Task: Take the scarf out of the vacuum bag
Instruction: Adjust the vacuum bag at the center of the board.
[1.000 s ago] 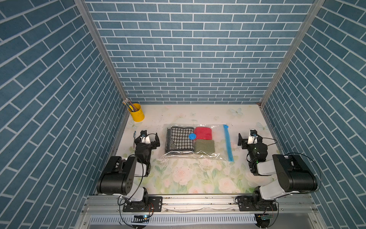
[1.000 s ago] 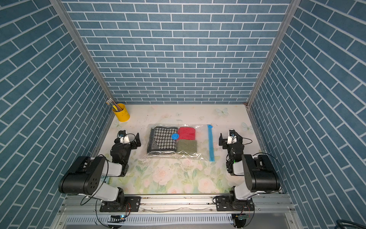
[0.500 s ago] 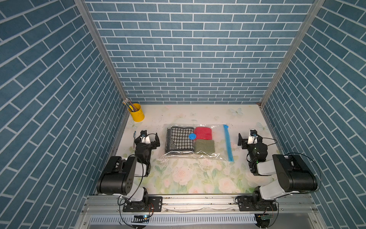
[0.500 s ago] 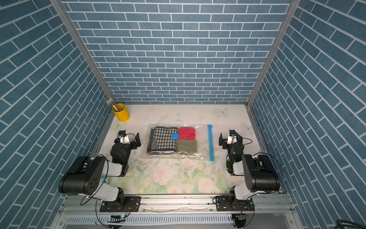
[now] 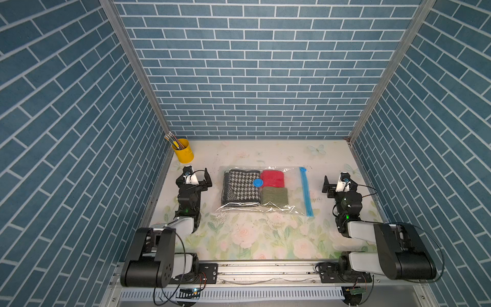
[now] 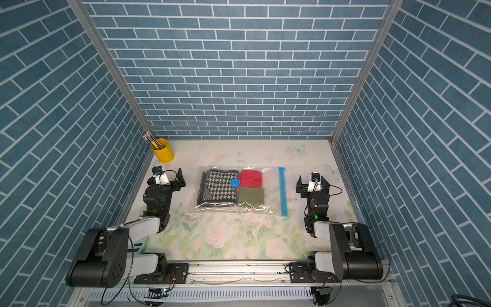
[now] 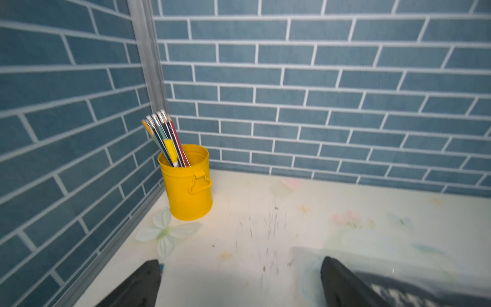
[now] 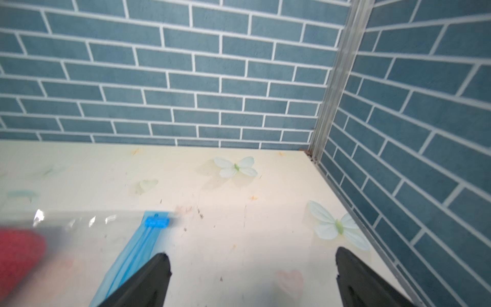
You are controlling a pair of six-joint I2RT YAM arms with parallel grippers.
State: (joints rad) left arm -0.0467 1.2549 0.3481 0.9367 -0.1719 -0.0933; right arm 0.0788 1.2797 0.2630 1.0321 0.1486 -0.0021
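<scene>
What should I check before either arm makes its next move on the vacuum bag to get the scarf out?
1. Left jaws open and empty: ok.
2. Right jaws open and empty: ok.
3. Scarf lies inside the vacuum bag, at the end nearest the left arm: ok.
4. Zip strip runs along the edge facing the right arm: ok.
5. Zip strip unsealed: cannot tell.
6. Pencil cup stands apart from the bag: ok.

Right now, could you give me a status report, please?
Left gripper, right gripper open, empty. Scarf inside vacuum bag. Red knit, green knit between it and zip strip.
</scene>
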